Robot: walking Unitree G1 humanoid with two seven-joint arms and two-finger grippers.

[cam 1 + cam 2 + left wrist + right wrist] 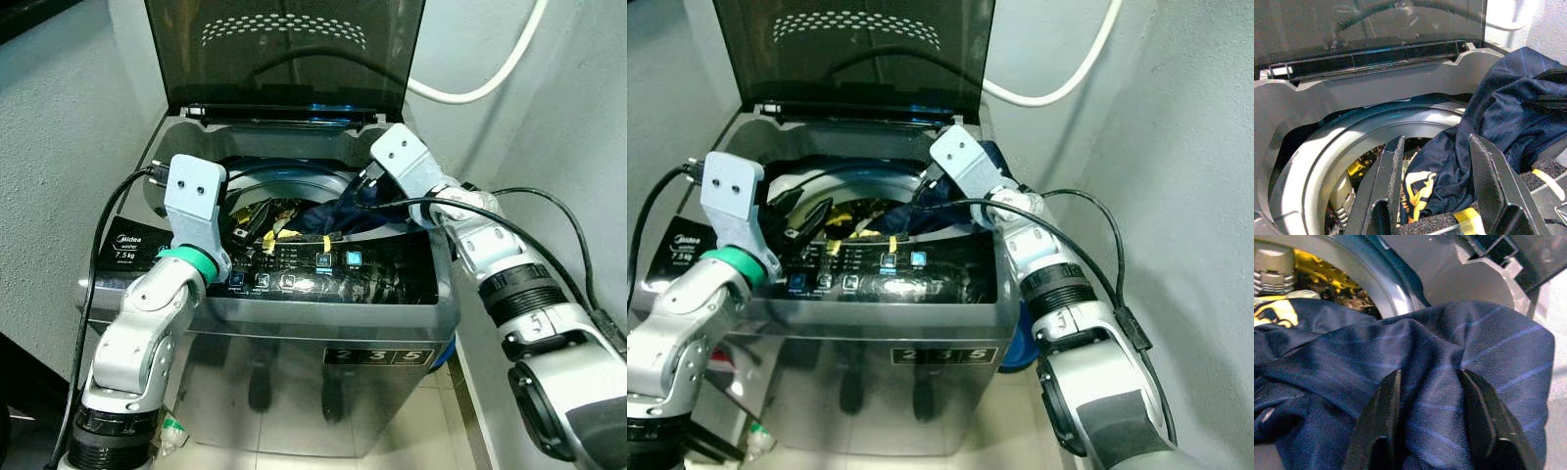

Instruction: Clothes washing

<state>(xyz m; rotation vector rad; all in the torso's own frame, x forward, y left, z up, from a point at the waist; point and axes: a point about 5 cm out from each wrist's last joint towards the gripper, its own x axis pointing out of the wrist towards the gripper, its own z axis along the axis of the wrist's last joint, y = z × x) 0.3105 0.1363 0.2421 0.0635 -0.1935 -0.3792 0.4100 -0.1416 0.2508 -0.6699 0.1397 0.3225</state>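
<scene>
While the lid (284,49) of the washing machine (294,392) stands straight up at the back, both arms reach over the round tub (1317,161).

On the left side of the washing machine, the left tool (1437,161) hangs just over the tub's front edge. Its two black fingers (1393,166) are spread apart and hold nothing. A fold of the dark blue cloth (1415,357) lies beyond their tips, but whether it touches them cannot be told.

Along the front of the washing machine runs the button panel (323,269), with small blue lights on it.

On the right side of the washing machine, the dark blue cloth with thin stripes hangs over the tub's rim, part of it down inside the tub. The right tool (1430,396) presses into this cloth, and a bunched ridge of it is pinched between the fingers.

Behind the washing machine, a white hose (490,69) curves across the wall.
</scene>
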